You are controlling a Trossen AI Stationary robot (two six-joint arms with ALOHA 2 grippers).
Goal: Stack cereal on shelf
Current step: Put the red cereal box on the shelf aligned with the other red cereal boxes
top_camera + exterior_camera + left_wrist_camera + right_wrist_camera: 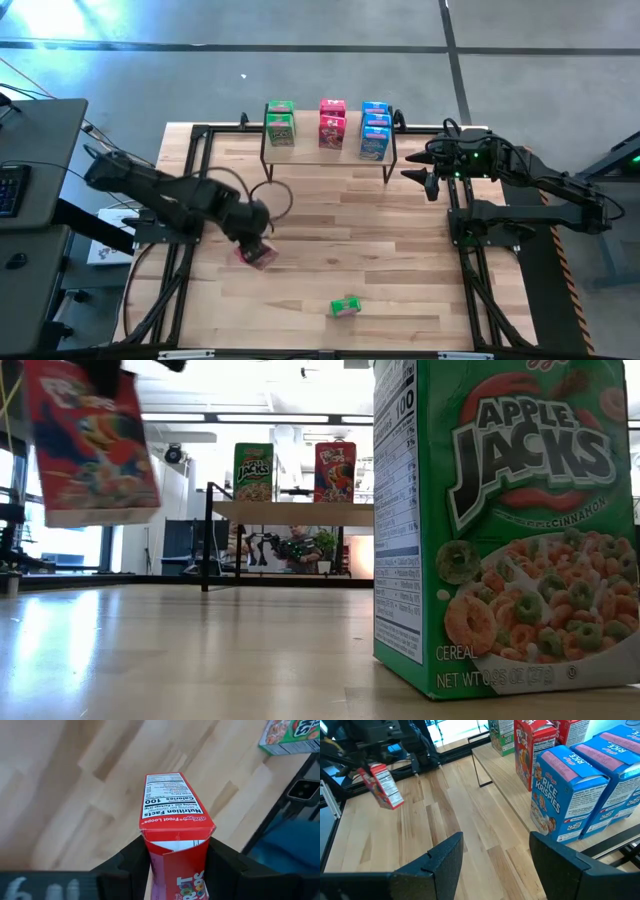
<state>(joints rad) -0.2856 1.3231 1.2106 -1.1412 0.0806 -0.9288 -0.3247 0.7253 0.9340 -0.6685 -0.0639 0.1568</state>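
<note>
My left gripper (254,234) is over the table's left middle, shut on a red cereal box (259,255) that hangs above the tabletop (90,440). A green cereal box (345,307) stands on the table near the front edge (510,520). The shelf (330,155) stands at the far side, with green (280,122), red (332,122) and blue (375,130) cereal boxes standing on its top board. My right gripper (495,855) hovers open by the shelf's right end (425,178), holding nothing. My left gripper pinches the red box's upper end (175,851) between its two fingers (131,866), which sit on two opposite sides. The fingers come from above, pointing steeply down. The box hangs below them, tilted and clear of the table, its nutrition panel (170,800) facing the wrist camera.
Black frame rails (190,200) run along the table's left and right sides. A loop of black cable (270,195) arcs up from my left wrist in front of the shelf's left leg. Bare wood lies between the shelf and the green box.
</note>
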